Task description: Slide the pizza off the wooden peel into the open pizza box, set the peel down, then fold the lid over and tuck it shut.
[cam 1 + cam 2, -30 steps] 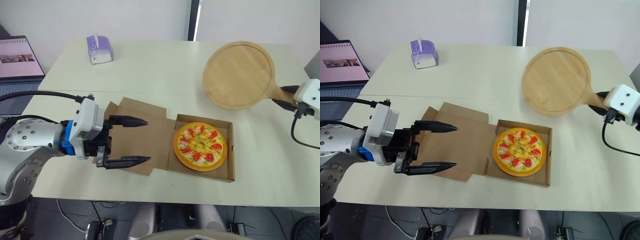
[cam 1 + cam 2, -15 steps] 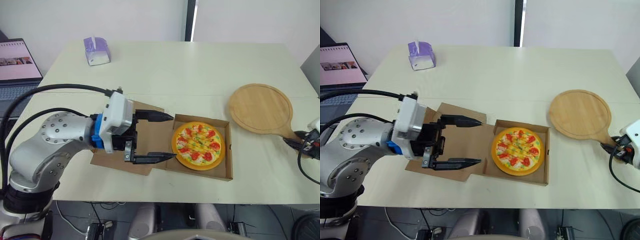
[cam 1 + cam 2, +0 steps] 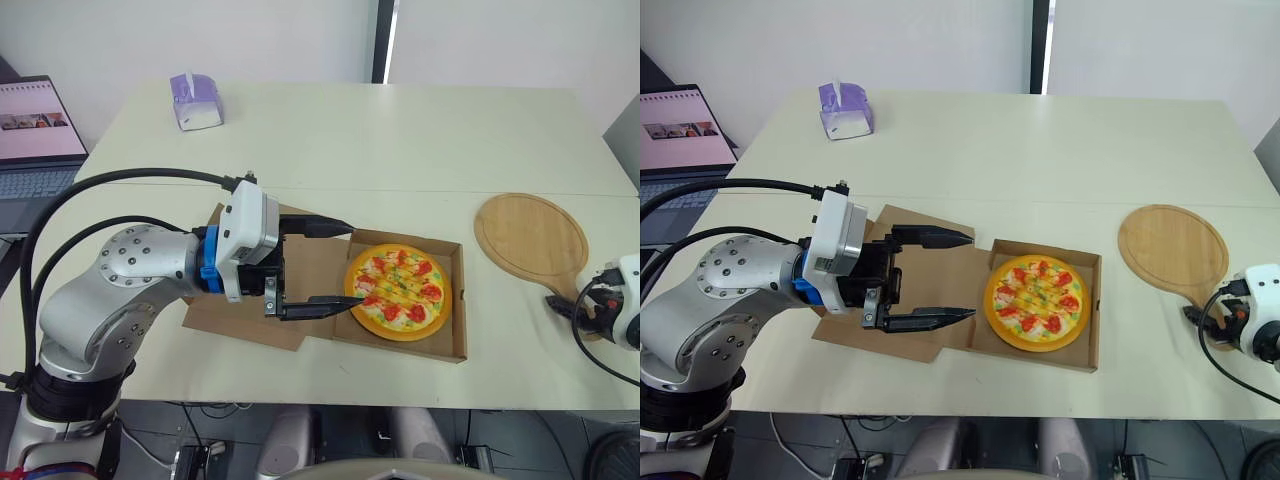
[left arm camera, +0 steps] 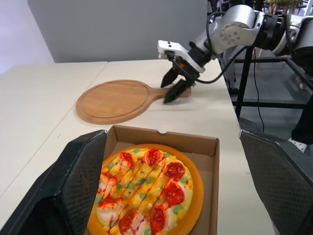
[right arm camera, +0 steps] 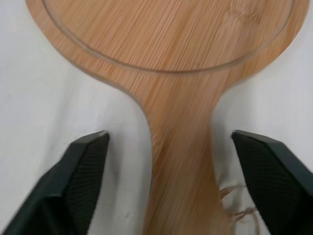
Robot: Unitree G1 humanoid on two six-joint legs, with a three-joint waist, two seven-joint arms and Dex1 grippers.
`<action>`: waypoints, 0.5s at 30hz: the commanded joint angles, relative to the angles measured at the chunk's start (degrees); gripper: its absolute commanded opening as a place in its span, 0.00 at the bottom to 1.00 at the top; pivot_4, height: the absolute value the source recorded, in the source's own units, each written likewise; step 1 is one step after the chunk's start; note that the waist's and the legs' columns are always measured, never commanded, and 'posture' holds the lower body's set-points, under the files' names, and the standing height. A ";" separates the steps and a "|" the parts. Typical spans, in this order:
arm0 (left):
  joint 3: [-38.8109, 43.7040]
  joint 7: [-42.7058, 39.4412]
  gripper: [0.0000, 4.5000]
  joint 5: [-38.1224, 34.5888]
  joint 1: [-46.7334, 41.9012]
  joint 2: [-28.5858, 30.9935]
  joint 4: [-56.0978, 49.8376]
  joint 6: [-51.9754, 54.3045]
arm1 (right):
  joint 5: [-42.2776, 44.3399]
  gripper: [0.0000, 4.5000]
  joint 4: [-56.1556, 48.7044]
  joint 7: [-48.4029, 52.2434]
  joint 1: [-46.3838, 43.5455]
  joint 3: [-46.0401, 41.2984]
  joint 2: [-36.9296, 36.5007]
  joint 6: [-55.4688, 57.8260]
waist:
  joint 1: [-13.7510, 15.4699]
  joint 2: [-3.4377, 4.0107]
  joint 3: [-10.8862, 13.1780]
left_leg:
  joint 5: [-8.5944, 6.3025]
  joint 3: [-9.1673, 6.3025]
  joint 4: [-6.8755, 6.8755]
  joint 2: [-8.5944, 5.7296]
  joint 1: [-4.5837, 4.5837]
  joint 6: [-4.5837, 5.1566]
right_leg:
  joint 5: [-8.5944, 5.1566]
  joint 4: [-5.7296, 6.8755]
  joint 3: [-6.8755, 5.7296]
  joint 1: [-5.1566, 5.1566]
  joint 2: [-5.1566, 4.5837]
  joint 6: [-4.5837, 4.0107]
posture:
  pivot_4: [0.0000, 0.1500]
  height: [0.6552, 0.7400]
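Observation:
The pizza point(image 3: 400, 290) lies in the open cardboard box point(image 3: 459, 300) at the table's front. The box lid point(image 3: 910, 345) lies folded out flat to the left. My left gripper point(image 3: 971, 276) hovers open over the lid, with its fingertips at the box's left wall and nothing between them. The round wooden peel point(image 3: 530, 235) lies flat on the table to the right of the box, with nothing on it. My right gripper point(image 5: 168, 134) is open at the peel's handle point(image 5: 183, 161), one finger point(image 5: 88, 166) on each side with a gap to the wood. The left wrist view shows that gripper point(image 4: 176, 85) at the handle too.
A purple tissue box point(image 3: 195, 100) stands at the far left of the table. A laptop point(image 3: 35, 120) sits beyond the left edge. A seam point(image 3: 400, 188) runs across the two joined tabletops behind the box.
The peel came down from a raised tilt to lie flat on the right of the table, and my right gripper opened off its handle. My left gripper moved right over the lid to the box.

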 commanded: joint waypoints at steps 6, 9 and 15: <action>6.72 7.67 1.00 0.14 4.85 -2.69 -0.96 -1.38 | 2.51 0.99 -6.16 7.90 -3.81 -0.83 -6.07 -15.50 | -0.62 0.00 0.00 | -0.02 0.08 0.00 0.07 0.09 0.04 | -0.01 0.00 0.07 0.04 0.10 0.04 | 1.00 0.82; 12.05 15.07 1.00 -0.46 10.53 -5.00 -3.19 -0.30 | 3.76 0.99 -7.50 10.60 -10.18 4.73 -6.07 -18.84 | -1.18 -0.01 0.01 | -0.01 0.10 -0.02 0.14 0.14 0.02 | 0.00 0.03 0.11 0.04 0.15 0.02 | 1.00 0.82; 25.30 26.30 1.00 -8.76 31.33 -10.96 -10.38 1.97 | 4.74 0.99 -8.01 18.04 -25.70 20.24 -0.49 -29.07 | -1.19 -0.09 0.05 | 0.00 -0.01 -0.02 0.15 0.09 -0.02 | 0.01 -0.02 0.02 -0.01 0.08 0.00 | 1.00 0.82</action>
